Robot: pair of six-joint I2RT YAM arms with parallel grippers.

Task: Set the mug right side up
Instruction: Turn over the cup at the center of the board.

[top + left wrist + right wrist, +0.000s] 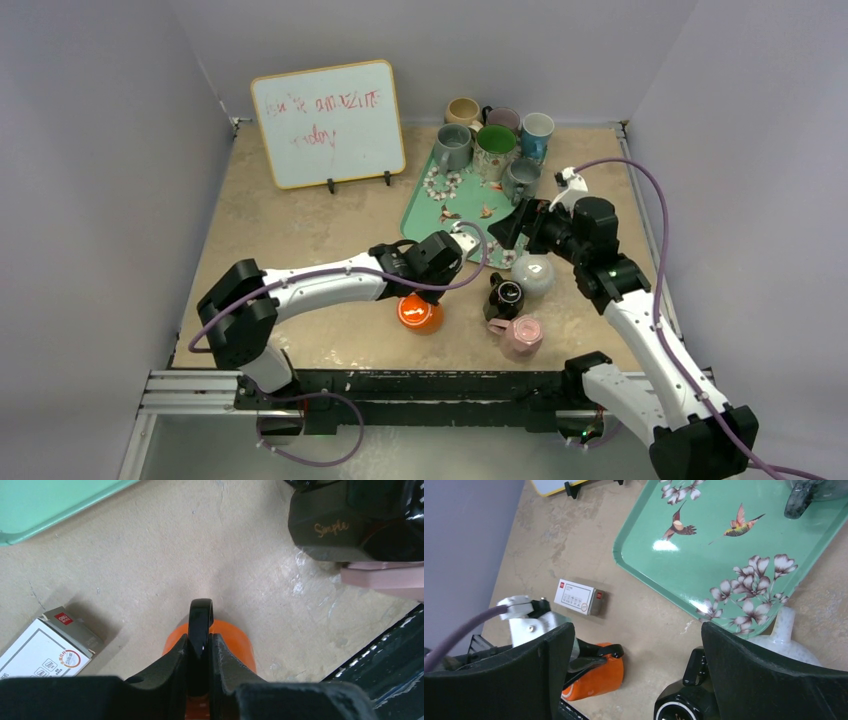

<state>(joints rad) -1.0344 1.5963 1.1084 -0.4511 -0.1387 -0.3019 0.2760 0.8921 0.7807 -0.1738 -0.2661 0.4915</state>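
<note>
1. A whiteboard (328, 123) with red scribble on it stands upright on small feet at the far left of the tan table (300, 220).
2. To its right lies a mint-green tray (422, 212), painted with blossoms and hummingbirds.
3. Crowded at the tray's far end are a grey mug (453, 146), a floral mug (495, 152) that is green inside, a dark mug (520, 180) and a blue mug (537, 133). A tan mug (463, 110) and a purplish mug (503, 118) sit behind them.
4. A small white box (579, 596) lies on the table near the tray's edge.
5. Towards the front, a black mug (505, 295) with gold lettering, a pink mug (520, 335) and a white mug (532, 272) sit close together.
</note>
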